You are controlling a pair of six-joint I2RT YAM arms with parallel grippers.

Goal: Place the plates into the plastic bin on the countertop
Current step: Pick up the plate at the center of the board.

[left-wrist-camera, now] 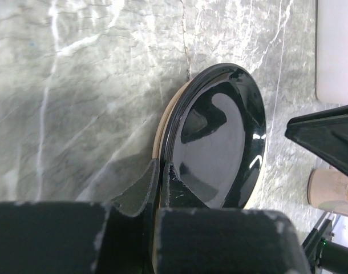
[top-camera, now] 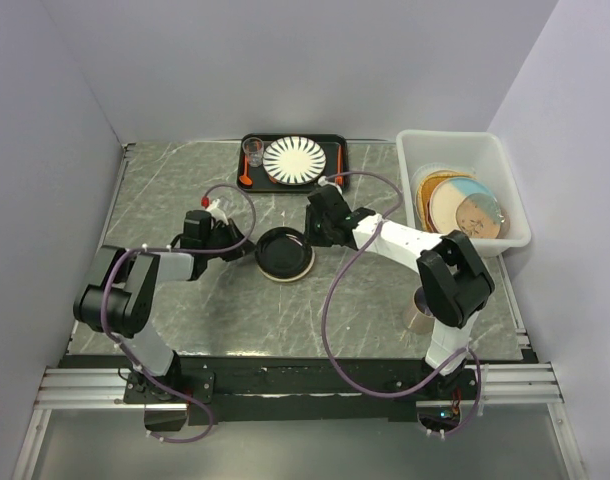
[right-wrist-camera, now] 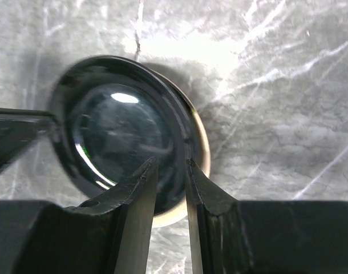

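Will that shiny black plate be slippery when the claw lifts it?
Probably slippery: the black plate is glossy enough to show bright reflections. It looks stiff and breakable, so it shouldn't bend but might chip if dropped. The left claw pinches only its thin rim, so it may tilt, or slide on the tan plate beneath.

Tray: black, flat, rectangular, at the far edge near the middle.
Striped plate: white with dark radial stripes, lying flat on the tray.
Glass: small, clear, upright at the tray's left end, just beside the striped plate.
Orange utensil: at the tray's near left corner; kind unclear.
Cup: pale, upright, at the right front, well apart from the tray.
Walls: plain, pale lavender.
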